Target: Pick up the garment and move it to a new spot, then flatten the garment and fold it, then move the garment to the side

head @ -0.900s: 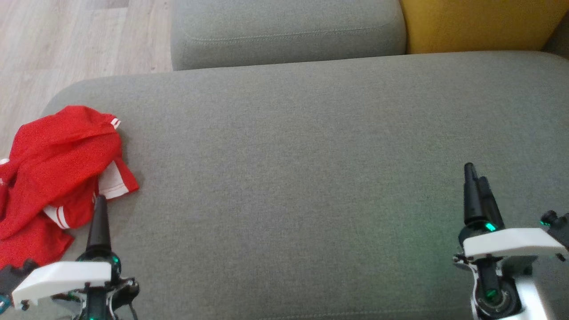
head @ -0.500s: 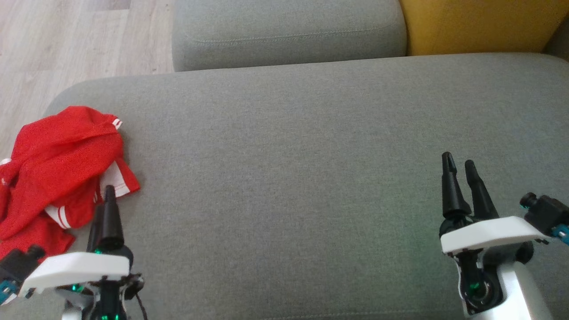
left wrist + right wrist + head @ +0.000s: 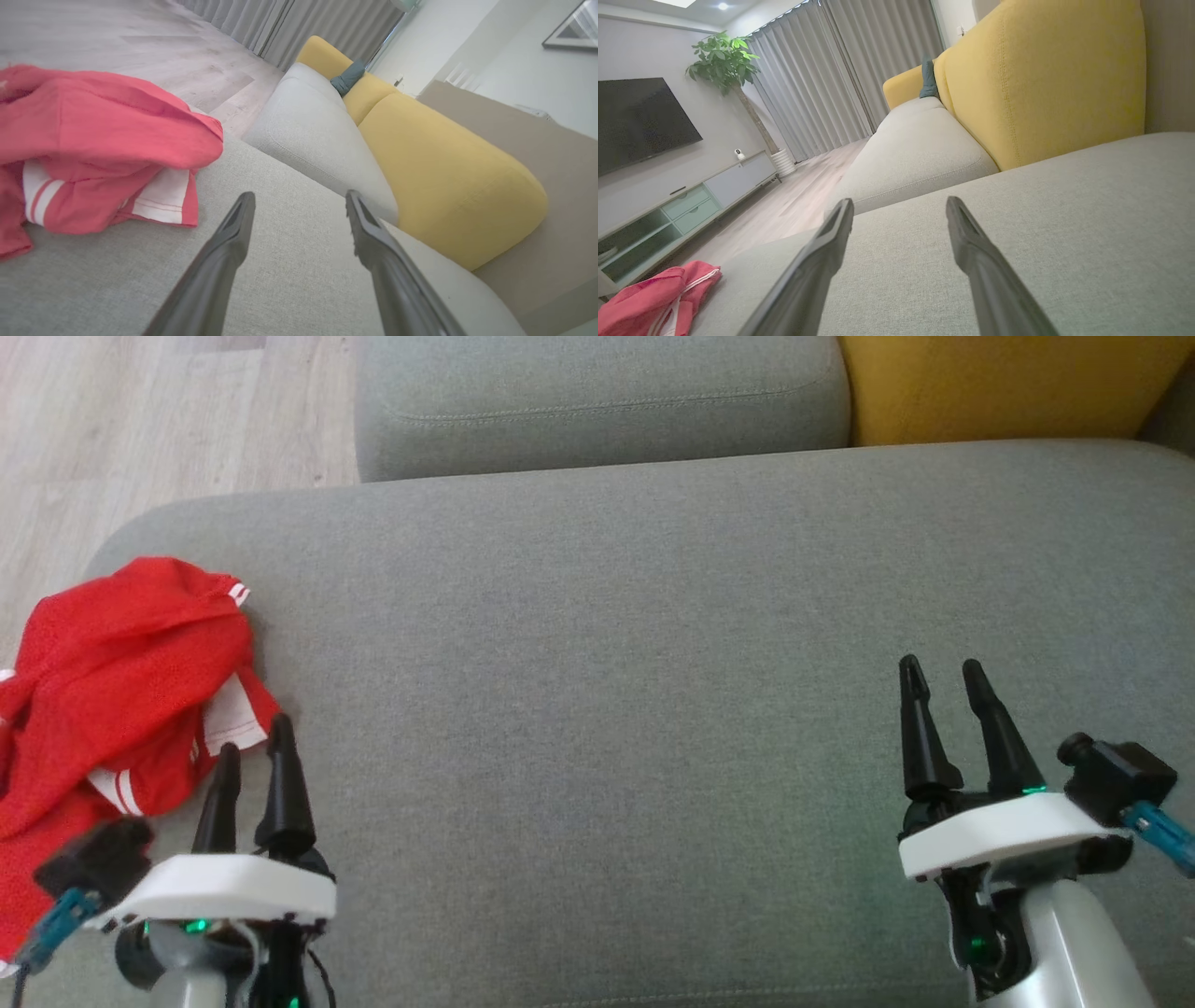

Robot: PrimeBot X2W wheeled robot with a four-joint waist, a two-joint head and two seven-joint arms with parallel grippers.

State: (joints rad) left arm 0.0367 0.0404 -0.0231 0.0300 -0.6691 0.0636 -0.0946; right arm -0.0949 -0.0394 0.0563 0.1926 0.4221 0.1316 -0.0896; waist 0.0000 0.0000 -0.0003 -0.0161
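Red garment (image 3: 121,681), white-striped trim: crumpled at the left end of the grey sofa seat (image 3: 597,663), not yet lifted, with bare cushion to its right that you could use as the new spot. Left end effector (image 3: 254,737): fingers spread, empty, tips just beside the garment's near hem, placed, I judge, for the first pick. Right end effector (image 3: 941,665): likewise spread and empty, well apart over bare cushion, probably waiting until flattening needs both.

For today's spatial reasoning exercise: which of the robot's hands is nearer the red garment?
Left. The left hand is just beside the red garment; the right hand is far across the grey cushion.
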